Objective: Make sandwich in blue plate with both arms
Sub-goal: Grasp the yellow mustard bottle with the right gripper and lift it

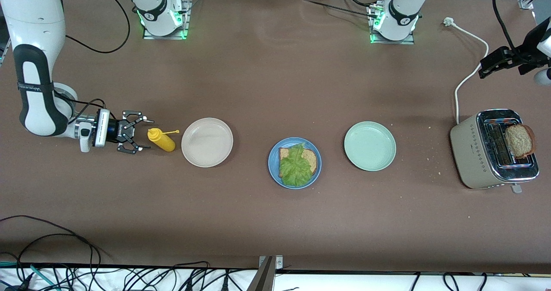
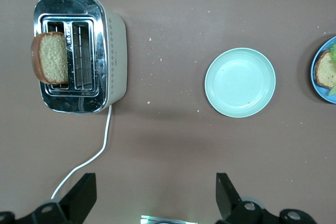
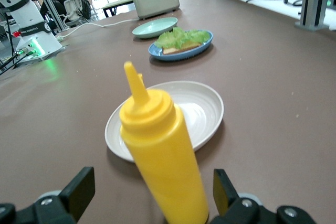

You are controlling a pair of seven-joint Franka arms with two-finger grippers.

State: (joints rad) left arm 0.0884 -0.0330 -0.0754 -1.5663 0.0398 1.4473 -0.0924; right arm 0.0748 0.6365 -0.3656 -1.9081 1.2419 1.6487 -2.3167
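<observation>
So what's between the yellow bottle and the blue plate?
The white plate sits between the yellow bottle and the blue plate. The front view shows them in a row; the right wrist view agrees.

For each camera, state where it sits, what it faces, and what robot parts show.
Front view: high across the table, facing both arms; right gripper by the mustard bottle, left gripper above the toaster.
Left wrist view: looks down on toaster, bread slice, mint-green plate; own open jaws.
Right wrist view: low, along the table, at the bottle; own open jaws.
All share the blue plate.
</observation>
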